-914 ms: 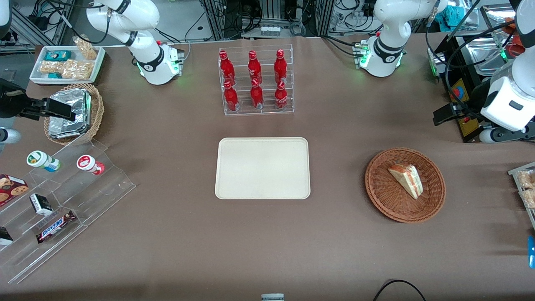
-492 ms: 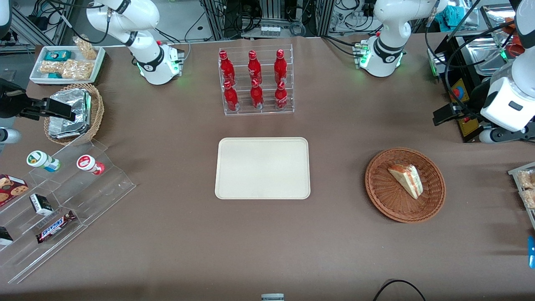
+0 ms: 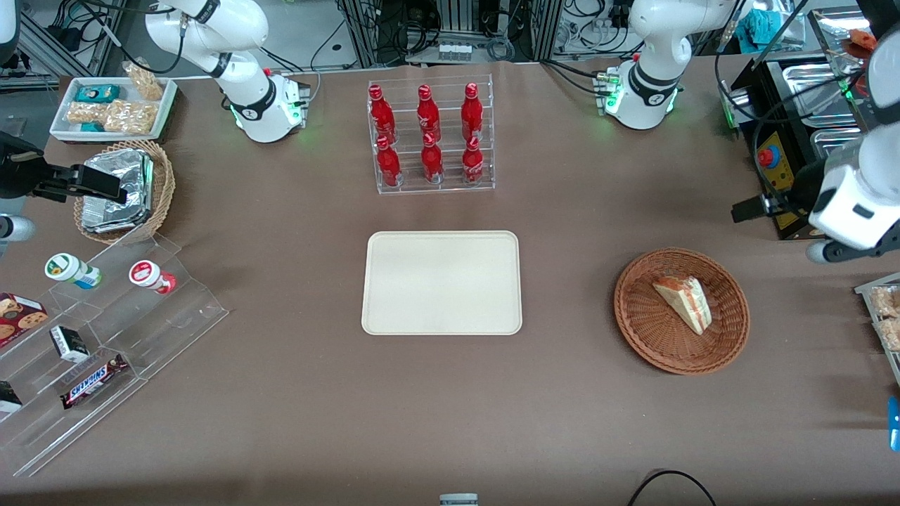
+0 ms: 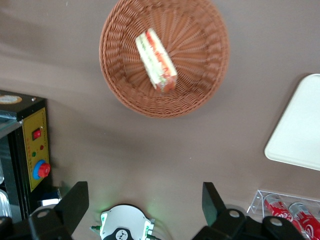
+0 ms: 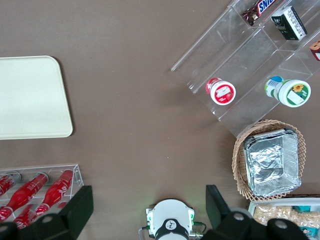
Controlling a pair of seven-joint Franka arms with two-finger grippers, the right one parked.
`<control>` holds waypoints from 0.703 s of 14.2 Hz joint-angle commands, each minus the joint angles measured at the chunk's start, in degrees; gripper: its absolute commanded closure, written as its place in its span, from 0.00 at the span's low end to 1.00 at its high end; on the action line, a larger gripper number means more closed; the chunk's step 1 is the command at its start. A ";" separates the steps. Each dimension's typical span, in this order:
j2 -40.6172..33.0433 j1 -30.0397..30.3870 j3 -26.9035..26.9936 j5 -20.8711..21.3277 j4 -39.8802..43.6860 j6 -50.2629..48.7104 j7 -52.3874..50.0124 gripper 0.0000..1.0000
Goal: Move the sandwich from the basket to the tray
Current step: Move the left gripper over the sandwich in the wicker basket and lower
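The sandwich [image 3: 683, 302] is a white triangular wedge with orange-red and green layers, lying in the reddish-brown wicker basket [image 3: 633, 330] toward the working arm's end of the table. The left wrist view shows the sandwich [image 4: 156, 61] in the basket [image 4: 200, 95] too. The cream tray [image 3: 441, 282] lies bare at mid-table and also shows in the left wrist view [image 4: 300, 130]. My left gripper [image 3: 751, 208] hovers high, farther from the front camera than the basket, nearer the working arm's end. It is open and empty in the left wrist view [image 4: 144, 200].
A black control box with a red button [image 3: 777, 169] stands close beside the gripper. The working arm's base [image 3: 643, 91] and a clear rack of red bottles [image 3: 430, 133] stand farther back. A bin of snacks [image 3: 882, 309] sits at the table's edge near the basket.
The left arm's wrist and gripper have moved a little nearer the front camera, toward the basket. The sandwich, basket and tray have not moved.
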 commanded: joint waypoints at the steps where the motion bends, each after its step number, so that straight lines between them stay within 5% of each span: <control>1: 1.30 2.49 -0.55 0.41 -6.69 7.02 -0.18 0.00; 5: -0.37 4.52 -0.46 0.23 -20.59 24.86 -0.88 0.00; 10: 1.21 5.40 0.24 -0.56 -28.25 39.91 -11.68 0.00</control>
